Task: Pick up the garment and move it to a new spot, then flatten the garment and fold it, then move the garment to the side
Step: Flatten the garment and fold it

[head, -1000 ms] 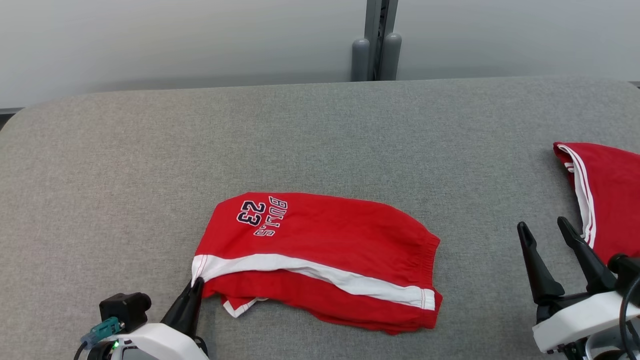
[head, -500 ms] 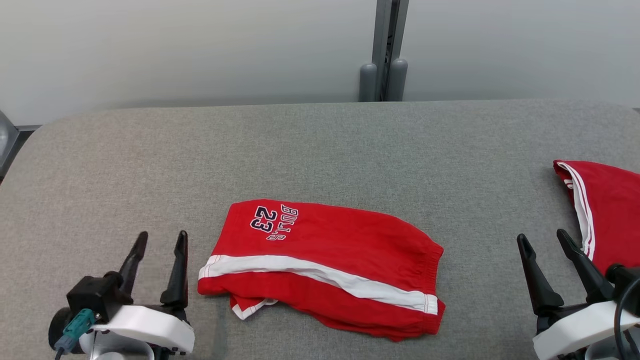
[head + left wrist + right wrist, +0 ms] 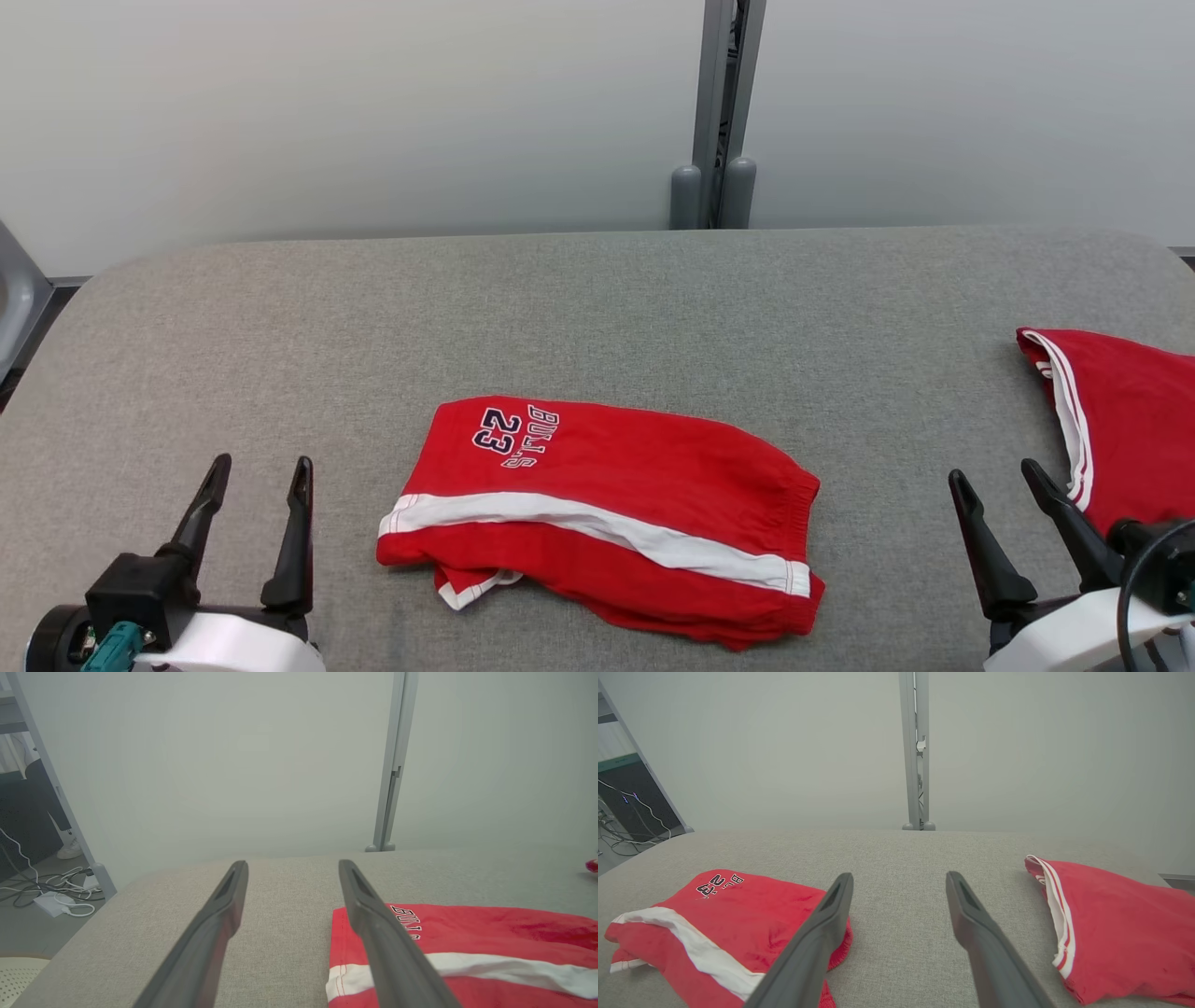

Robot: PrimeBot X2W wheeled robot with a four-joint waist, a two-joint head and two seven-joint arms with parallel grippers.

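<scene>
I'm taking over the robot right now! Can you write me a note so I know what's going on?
Left tool: open, empty, left of the garment, not touching it.
Right tool: open, empty, beside a second red garment.
The garment lies folded in the middle of the grey table, lettering up.
Done: the fold looks finished.
Left: move the garment to the side.

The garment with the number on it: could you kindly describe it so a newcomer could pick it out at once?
On the grey padded table, look midway across the near side for the folded red garment with a broad white stripe. Unlike the other red garment at the table's right edge, it bears dark-and-white lettering with the number 23 at its far left corner.
</scene>
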